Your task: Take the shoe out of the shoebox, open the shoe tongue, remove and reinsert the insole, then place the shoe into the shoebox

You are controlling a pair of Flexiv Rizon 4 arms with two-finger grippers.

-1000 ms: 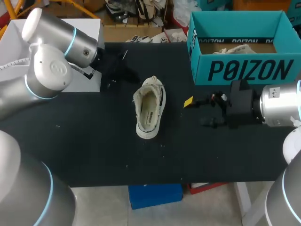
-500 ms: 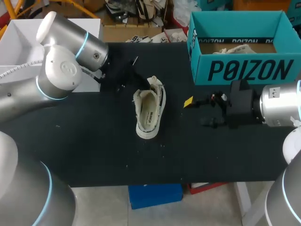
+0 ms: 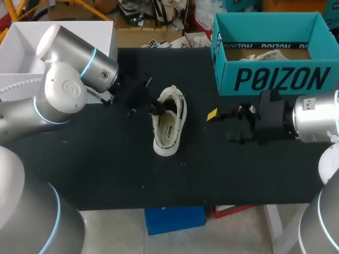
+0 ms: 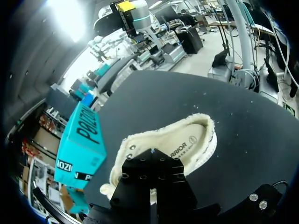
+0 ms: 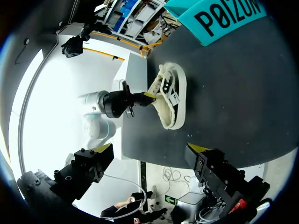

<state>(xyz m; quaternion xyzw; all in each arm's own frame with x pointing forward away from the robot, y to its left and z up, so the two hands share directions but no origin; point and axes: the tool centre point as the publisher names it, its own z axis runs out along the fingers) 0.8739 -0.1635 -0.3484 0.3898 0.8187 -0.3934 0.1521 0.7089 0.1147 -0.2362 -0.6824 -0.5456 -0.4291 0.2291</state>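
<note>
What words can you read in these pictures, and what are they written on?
"POIZON": big black letters on the side of the teal shoebox.
Print on the insole inside the shoe: too small in the head view, partly hidden behind the left pincer in its wrist view, where "ARRIOR" can be read.
Nothing else readable on the table.

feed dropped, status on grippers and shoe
Left gripper at shoe opening. Right gripper open, clear of shoe. Shoe on table, outside shoebox. Nothing blocking.
</note>
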